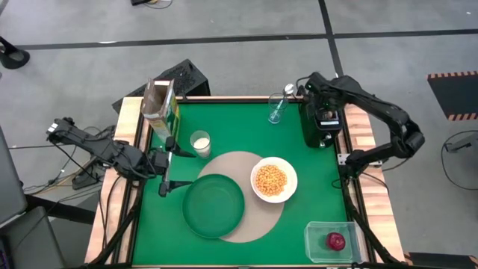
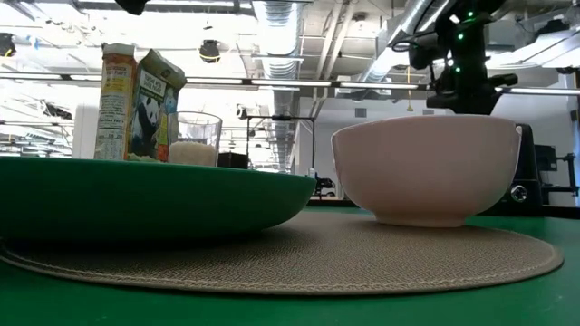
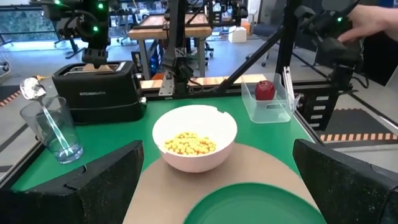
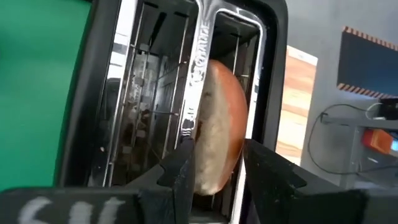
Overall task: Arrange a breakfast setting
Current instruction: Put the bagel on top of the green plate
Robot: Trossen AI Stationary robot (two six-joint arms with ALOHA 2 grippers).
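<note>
The right hand [image 4: 214,165] is part open at the bagel [image 4: 217,124] in the toaster [image 4: 155,81]. Best to grip it, then lift it straight up, slowly. The left hand [image 3: 214,180] waits wide open and empty by the plate [image 3: 255,205].

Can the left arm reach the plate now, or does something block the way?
Probably yes. The left tool, open, hovers at the mat's edge, right beside the plate, with nothing between them. The glass of milk and the cereal box stand behind it, out of the path.

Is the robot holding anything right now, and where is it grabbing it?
The right gripper holds nothing yet; its part-open fingers are at the bagel in the toaster slot. The left gripper is open, holding nothing.
</note>
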